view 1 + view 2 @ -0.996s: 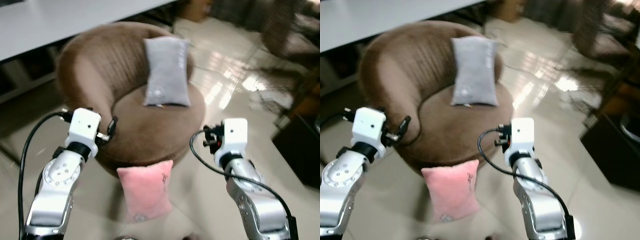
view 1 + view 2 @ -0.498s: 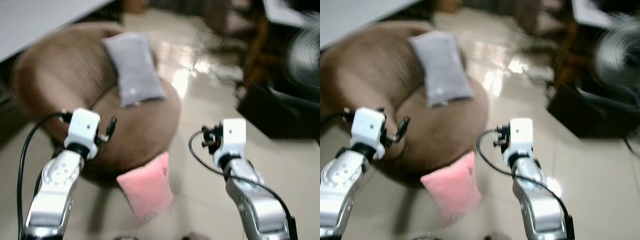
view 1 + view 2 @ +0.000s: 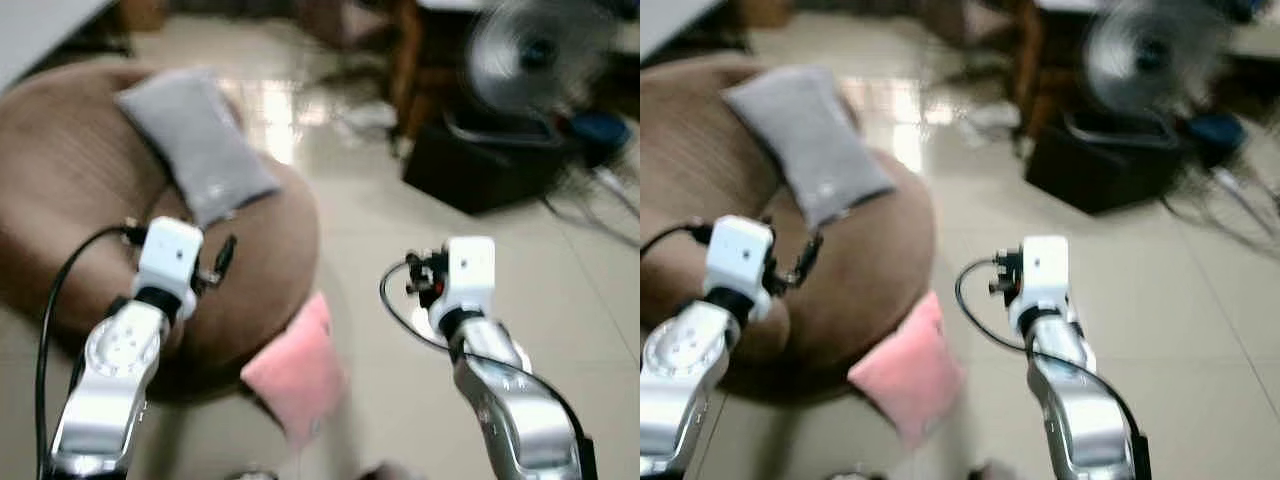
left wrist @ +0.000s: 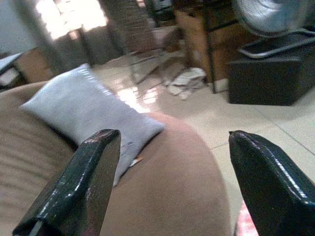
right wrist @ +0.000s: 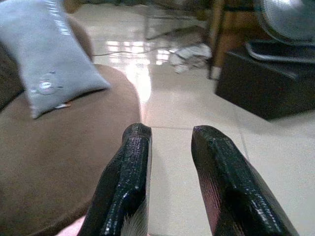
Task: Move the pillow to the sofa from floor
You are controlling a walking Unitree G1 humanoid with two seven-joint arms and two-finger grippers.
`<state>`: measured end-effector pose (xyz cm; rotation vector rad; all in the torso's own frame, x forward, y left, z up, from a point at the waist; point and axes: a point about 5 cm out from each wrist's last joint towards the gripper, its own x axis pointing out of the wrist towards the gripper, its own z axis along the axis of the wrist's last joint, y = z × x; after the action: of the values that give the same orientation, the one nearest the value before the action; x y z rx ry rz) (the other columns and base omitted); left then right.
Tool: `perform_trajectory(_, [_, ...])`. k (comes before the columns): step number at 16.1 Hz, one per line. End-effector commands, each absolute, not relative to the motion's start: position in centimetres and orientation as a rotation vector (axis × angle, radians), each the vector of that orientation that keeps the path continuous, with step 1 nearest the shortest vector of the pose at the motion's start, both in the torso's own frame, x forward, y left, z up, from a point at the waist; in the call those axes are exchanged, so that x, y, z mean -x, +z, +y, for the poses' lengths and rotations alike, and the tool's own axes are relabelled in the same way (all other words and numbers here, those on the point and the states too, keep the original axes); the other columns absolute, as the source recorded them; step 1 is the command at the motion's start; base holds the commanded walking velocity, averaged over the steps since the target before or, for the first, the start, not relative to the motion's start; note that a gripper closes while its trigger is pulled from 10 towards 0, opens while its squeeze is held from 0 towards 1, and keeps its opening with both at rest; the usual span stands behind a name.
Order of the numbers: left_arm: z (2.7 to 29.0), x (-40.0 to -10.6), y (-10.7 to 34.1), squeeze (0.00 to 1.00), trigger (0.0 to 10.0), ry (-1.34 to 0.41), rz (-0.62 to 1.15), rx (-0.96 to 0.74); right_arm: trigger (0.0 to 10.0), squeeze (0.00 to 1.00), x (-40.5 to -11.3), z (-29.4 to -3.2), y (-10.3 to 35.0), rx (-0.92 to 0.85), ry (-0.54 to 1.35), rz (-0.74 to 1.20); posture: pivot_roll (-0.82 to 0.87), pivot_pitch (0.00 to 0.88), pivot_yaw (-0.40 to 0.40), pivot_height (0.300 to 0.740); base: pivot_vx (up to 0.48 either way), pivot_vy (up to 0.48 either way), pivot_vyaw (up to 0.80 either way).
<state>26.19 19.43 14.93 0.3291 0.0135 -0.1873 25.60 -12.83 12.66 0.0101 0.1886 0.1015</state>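
A: Pale tiled floor (image 3: 480, 215) with glare on it, blurred in the head views. What stands on it?

B: A round brown sofa (image 3: 60, 190) fills the left side. A grey pillow (image 3: 195, 145) leans on its backrest and seat. Far right there is a fan (image 3: 540, 45) above a dark box (image 3: 475, 165), with cables trailing off beside it.

A: And the pillow from the task?

B: The pink pillow (image 3: 297, 372) is on the floor at the near foot of the sofa, touching or leaning against its base. It lies between the two arms and nearer than their wrists.

A: Where is the left gripper?

B: The left gripper (image 4: 170, 182) is raised in front of the sofa's seat. Its fingers (image 4: 81, 187) are spread wide with nothing between them. The wrist view looks across the seat to the grey pillow.

A: The right one?

B: The right gripper (image 5: 170, 182) hangs over the floor to the right of the sofa and the pink pillow. Its fingers (image 5: 125, 187) stand a narrow gap apart, holding nothing. Neither gripper touches the pink pillow.
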Motion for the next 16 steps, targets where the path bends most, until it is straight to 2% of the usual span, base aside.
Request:
perform_trajectory(1, [18.7, -26.2, 14.9, 0.00, 10.0, -0.216, 0.010, -0.328, 10.0, 0.00, -25.4, -13.8, 12.5, 0.002, 0.061, 0.201, -0.01, 0.087, 0.014, 0.740, 0.000, 0.461, -0.80])
perform_trajectory(4, [18.6, -26.2, 14.9, 0.00, 10.0, -0.225, 0.014, -0.333, 10.0, 0.00, -25.3, -13.9, 12.4, 0.000, 0.052, 0.206, -0.01, 0.089, 0.015, 0.740, 0.000, 0.433, -0.80])
perform_trajectory(7, [18.2, -26.2, 15.1, 0.00, 10.0, -0.246, -0.008, -0.387, 10.0, 0.00, -25.3, -13.9, 12.4, 0.000, 0.050, 0.205, -0.01, 0.091, 0.019, 0.740, 0.000, 0.000, -0.80])
perform_trajectory(10, [18.2, -26.3, 15.1, 0.00, 10.0, -0.237, -0.016, -0.392, 10.0, 0.00, -25.4, -13.9, 12.5, 0.003, 0.048, 0.201, -0.01, 0.093, 0.020, 0.740, 0.000, -0.480, -0.76])
perform_trajectory(13, [19.0, -26.6, 14.9, 0.00, 10.0, -0.174, 0.001, -0.332, 10.0, 0.00, -25.6, -13.6, 12.7, 0.049, 0.084, 0.191, -0.02, 0.093, 0.021, 0.740, 0.000, 0.000, 0.00])
perform_trajectory(16, [19.1, -26.7, 14.7, 0.00, 10.0, -0.171, 0.004, -0.343, 10.0, 0.00, -25.6, -13.6, 12.6, 0.075, 0.100, 0.183, -0.02, 0.094, 0.020, 0.740, 0.000, 0.000, 0.00])
